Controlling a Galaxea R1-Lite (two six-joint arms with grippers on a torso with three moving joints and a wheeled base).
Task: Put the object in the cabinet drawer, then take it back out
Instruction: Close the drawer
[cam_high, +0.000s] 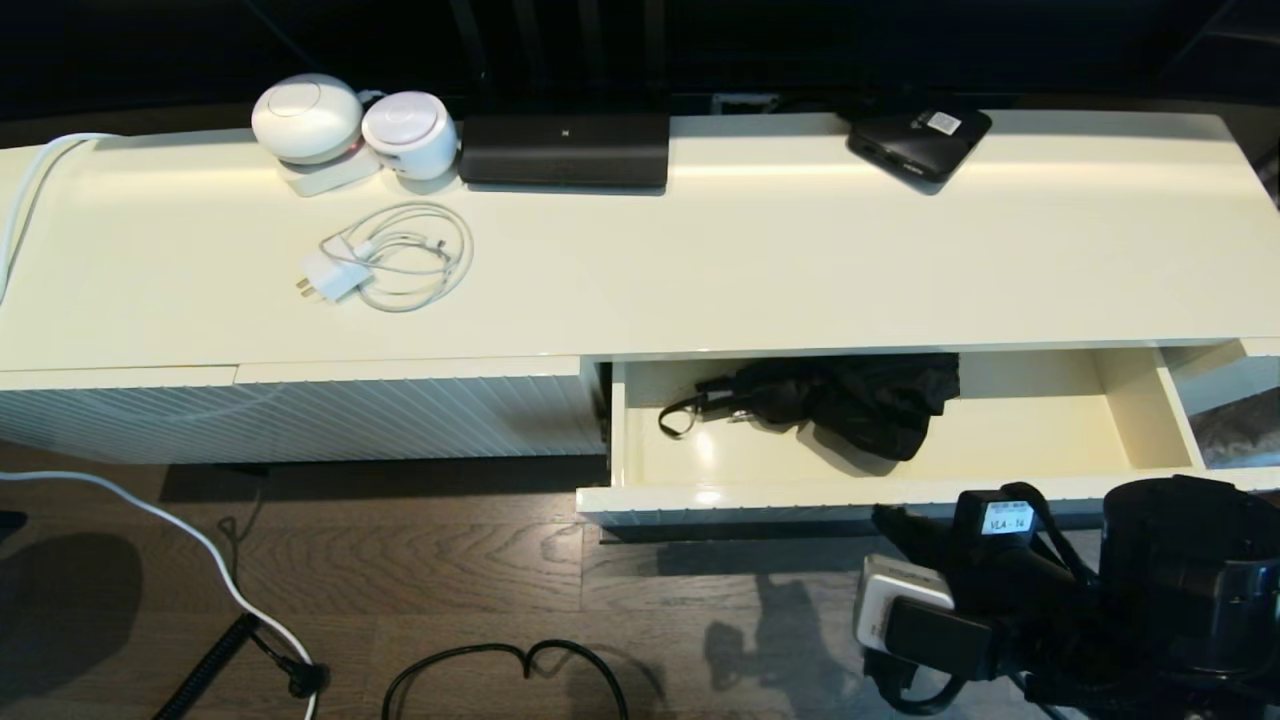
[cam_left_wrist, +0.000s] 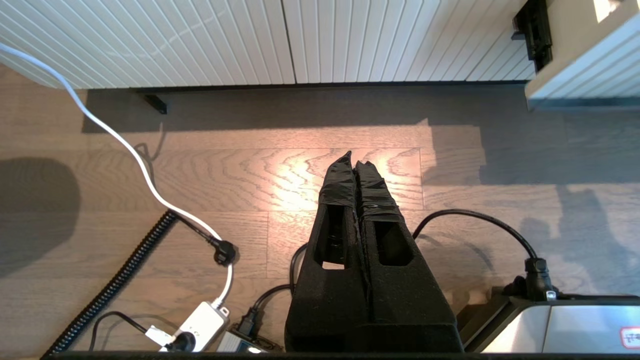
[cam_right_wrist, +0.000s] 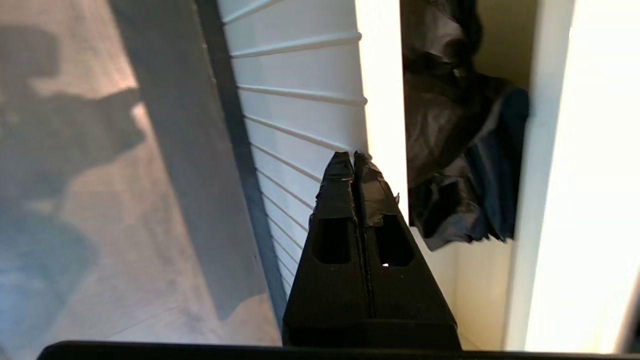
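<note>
The cabinet drawer (cam_high: 760, 494) stands pulled out below the cream cabinet top. Inside lies the black folding umbrella (cam_high: 850, 398), its loose fabric bunched at the middle and its wrist loop (cam_high: 678, 417) stretched toward the left. My right gripper (cam_high: 885, 517) is shut and empty, just outside the drawer's front edge. In the right wrist view the shut right gripper (cam_right_wrist: 354, 156) points at the top of the ribbed drawer front (cam_right_wrist: 300, 100), with the umbrella (cam_right_wrist: 450, 140) beyond it. My left gripper (cam_left_wrist: 354, 157) is shut on nothing, well above the wooden floor.
On the cabinet top sit two white round devices (cam_high: 307, 117), a white charger with coiled cable (cam_high: 395, 262), a long black box (cam_high: 565, 148) and a flat black box with a white sticker (cam_high: 920, 140). A ribbed handle-less panel (cam_high: 300, 415) is left of the drawer. Cables (cam_high: 500, 668) lie on the floor.
</note>
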